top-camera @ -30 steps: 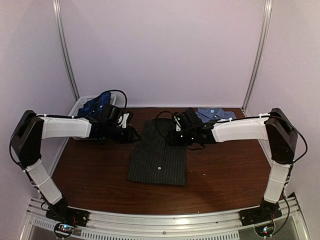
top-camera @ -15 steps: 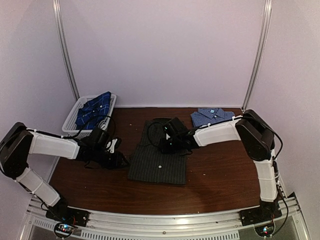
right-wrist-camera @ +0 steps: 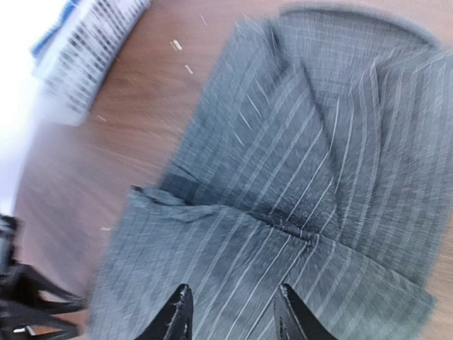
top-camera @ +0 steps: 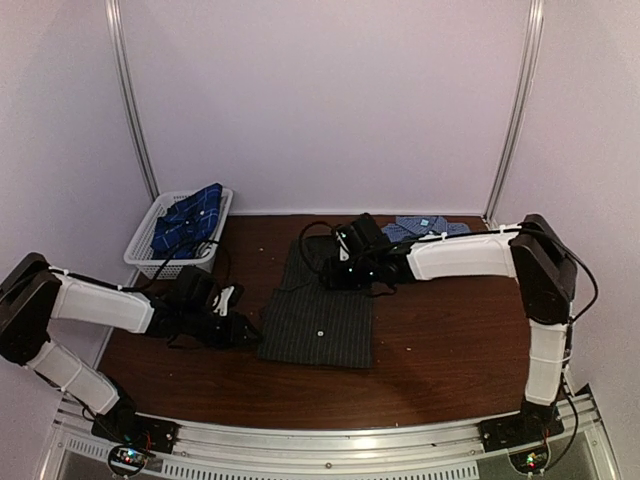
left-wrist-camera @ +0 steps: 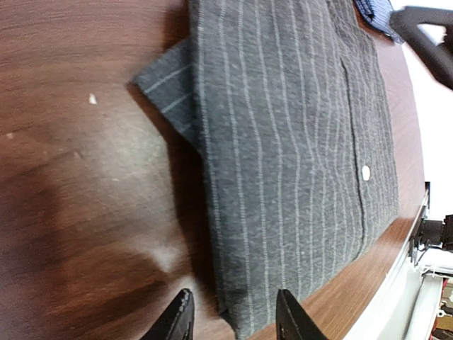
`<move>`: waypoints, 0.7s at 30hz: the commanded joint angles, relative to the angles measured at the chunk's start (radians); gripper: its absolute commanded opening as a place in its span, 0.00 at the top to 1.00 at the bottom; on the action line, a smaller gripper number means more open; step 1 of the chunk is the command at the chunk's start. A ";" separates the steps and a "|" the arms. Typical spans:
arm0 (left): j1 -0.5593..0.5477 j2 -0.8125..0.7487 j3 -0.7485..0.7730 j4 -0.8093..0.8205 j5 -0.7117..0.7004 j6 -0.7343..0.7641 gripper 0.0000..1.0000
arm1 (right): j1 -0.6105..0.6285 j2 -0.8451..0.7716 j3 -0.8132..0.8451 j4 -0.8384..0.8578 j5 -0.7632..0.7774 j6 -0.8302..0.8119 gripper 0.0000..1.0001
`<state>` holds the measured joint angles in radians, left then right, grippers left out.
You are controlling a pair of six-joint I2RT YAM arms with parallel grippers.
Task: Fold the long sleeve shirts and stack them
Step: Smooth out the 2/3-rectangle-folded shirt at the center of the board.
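shirt: charcoal pinstripe shirt (top-camera: 318,310) flat mid-table (top-camera: 450,350), long axis 12-to-6 | left gripper (top-camera: 245,330): jaws parted, empty, hem corner at its 3 o'clock | right gripper (top-camera: 333,276): parted, empty, over collar end at 12 | your left claw is nearer the hem

1. The pinstriped shirt (top-camera: 318,312) lay flat at the middle of the surface (top-camera: 445,335).
2. The checked shirt (top-camera: 432,226) lay at the far right of the surface, behind and to the right of the pinstriped shirt and apart from it.
3. The basket (top-camera: 140,247) stood at the far left corner, with the plaid shirt (top-camera: 190,215) in it.
4. The left fingers (left-wrist-camera: 178,320) were at the pinstriped shirt's near left corner.
5. The right fingers (right-wrist-camera: 178,315) were over its far end.
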<state>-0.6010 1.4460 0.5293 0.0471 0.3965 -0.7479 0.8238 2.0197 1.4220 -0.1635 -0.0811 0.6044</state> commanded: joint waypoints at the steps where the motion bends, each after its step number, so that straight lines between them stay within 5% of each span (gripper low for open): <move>1: -0.020 -0.014 -0.019 0.076 0.007 -0.027 0.59 | 0.021 -0.163 -0.096 0.003 0.046 0.014 0.59; 21: -0.057 -0.043 -0.067 0.058 0.010 -0.017 0.64 | 0.265 -0.530 -0.687 0.077 0.116 0.311 0.61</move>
<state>-0.6483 1.4090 0.4686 0.0780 0.4004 -0.7723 1.0584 1.5124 0.7853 -0.1150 -0.0010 0.8165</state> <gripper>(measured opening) 0.372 0.397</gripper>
